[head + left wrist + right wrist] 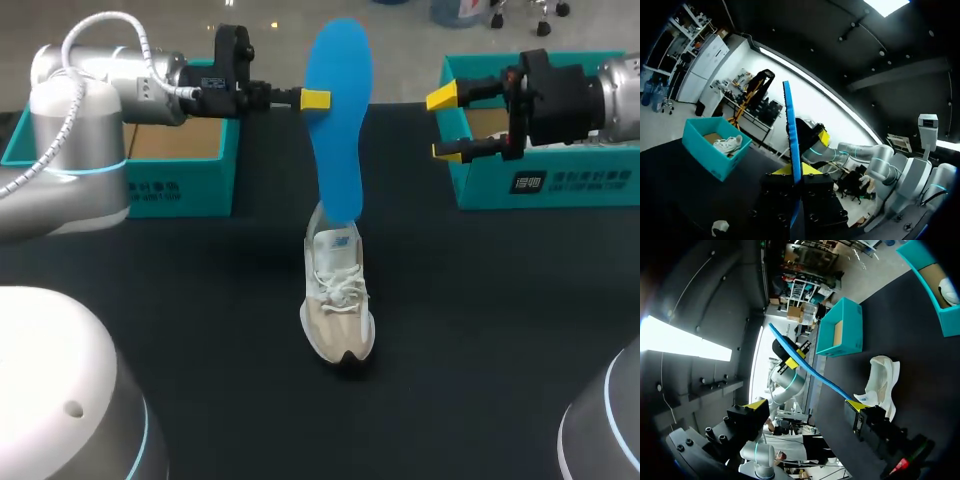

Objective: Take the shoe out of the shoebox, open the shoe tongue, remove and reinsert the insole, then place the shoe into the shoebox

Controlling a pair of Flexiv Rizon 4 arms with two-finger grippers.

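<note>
A blue insole (336,120) is held upright, its lower end in the air above a beige and white shoe (337,300) on the black table. My left gripper (312,98) is shut on the insole's left edge; in the left wrist view the insole (791,132) shows edge-on between the fingers. My right gripper (444,124) hangs open to the right of the insole, apart from it. In the right wrist view its yellow tips (807,404) stand wide, with the insole (812,367) and shoe (883,380) ahead of them.
Two teal shoeboxes stand at the back: one at the left (185,165) behind my left arm, one at the right (545,185) behind my right gripper. The right box (715,147) holds another white shoe (729,144).
</note>
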